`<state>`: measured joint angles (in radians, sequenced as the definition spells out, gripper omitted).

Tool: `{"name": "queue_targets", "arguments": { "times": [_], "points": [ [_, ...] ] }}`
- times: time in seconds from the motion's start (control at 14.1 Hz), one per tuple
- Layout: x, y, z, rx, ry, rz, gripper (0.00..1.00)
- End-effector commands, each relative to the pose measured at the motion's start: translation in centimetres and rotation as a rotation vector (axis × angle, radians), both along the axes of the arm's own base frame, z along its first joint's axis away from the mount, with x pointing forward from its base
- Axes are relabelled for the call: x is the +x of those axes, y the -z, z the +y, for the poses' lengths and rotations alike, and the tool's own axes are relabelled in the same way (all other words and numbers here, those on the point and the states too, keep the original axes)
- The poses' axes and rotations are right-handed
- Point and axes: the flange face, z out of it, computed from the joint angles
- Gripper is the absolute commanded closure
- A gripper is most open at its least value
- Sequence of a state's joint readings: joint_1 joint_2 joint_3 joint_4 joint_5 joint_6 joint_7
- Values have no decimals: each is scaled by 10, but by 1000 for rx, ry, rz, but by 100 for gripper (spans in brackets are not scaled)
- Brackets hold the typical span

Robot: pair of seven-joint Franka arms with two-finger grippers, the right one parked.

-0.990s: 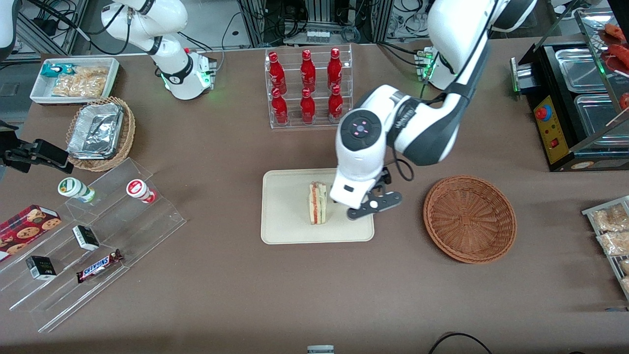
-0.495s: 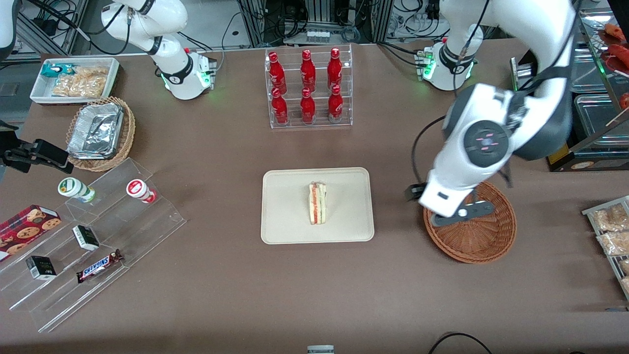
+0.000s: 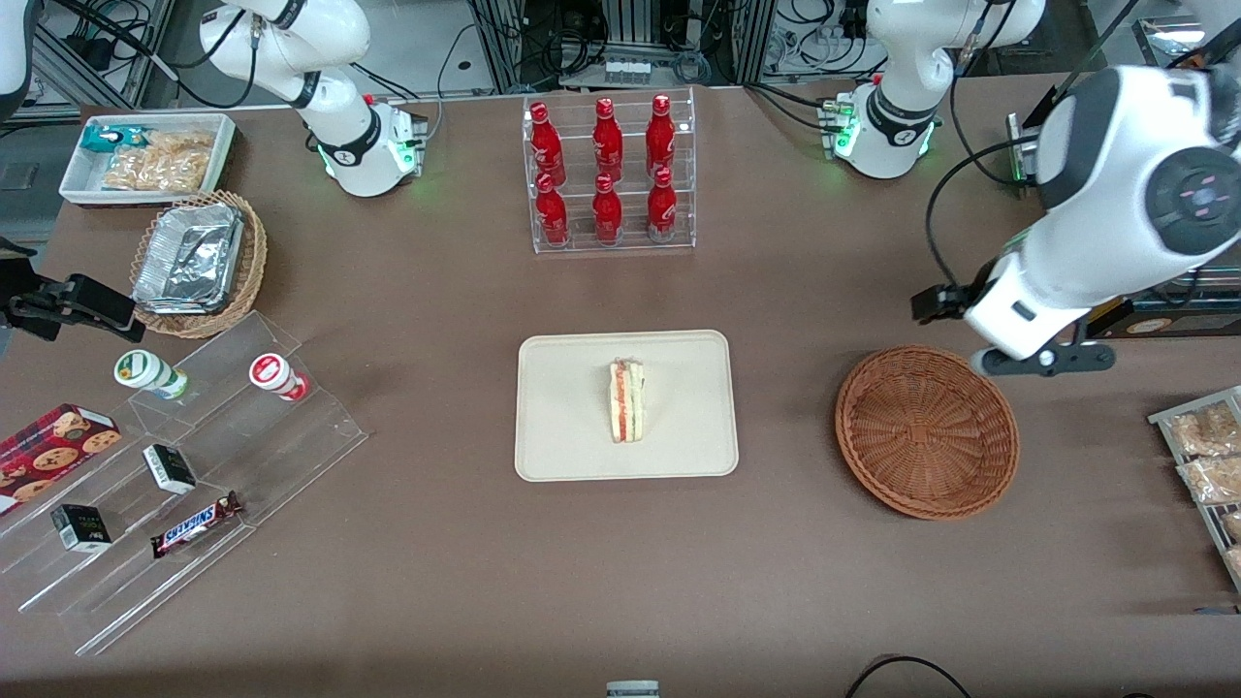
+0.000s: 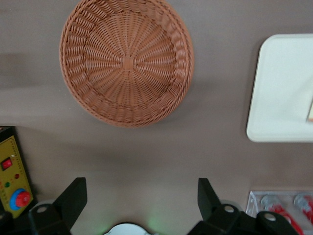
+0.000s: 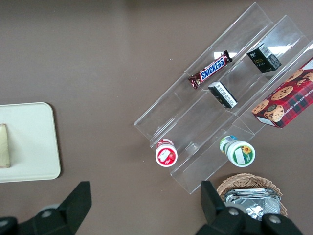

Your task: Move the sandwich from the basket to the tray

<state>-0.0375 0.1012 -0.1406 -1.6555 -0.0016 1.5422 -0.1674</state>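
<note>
The sandwich (image 3: pixel 627 400) stands on its edge in the middle of the cream tray (image 3: pixel 562 427), its red and green filling facing up. The reddish-brown basket (image 3: pixel 926 431) lies empty beside the tray, toward the working arm's end of the table. The left arm's gripper (image 3: pixel 1042 361) hangs above the table next to the basket's rim, a little farther from the front camera than the basket. It is open with nothing between its fingers. The left wrist view looks down on the basket (image 4: pixel 126 61), a corner of the tray (image 4: pixel 279 98) and the gripper (image 4: pixel 141 191).
A clear rack of red bottles (image 3: pixel 608 174) stands farther from the front camera than the tray. A black machine with a red button (image 3: pixel 1086 242) and bagged snacks (image 3: pixel 1202 446) are at the working arm's end. Acrylic steps with snacks (image 3: pixel 194 465) lie toward the parked arm's end.
The gripper left the sandwich on the tray, passed over the basket and now hangs higher by the basket's rim, toward the working arm's end. The sandwich has not moved.
</note>
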Motion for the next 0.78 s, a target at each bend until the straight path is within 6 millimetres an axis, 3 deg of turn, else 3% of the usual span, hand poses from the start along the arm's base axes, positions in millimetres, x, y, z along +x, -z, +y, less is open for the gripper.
{"name": "queue_targets", "arguments": {
  "times": [0.0, 0.35, 0.71],
  "points": [
    [-28, -18, 27, -52, 96, 8, 0],
    [-43, -63, 81, -69, 129, -66, 0],
    [-37, -83, 86, -42, 127, -135, 0]
  ]
}}
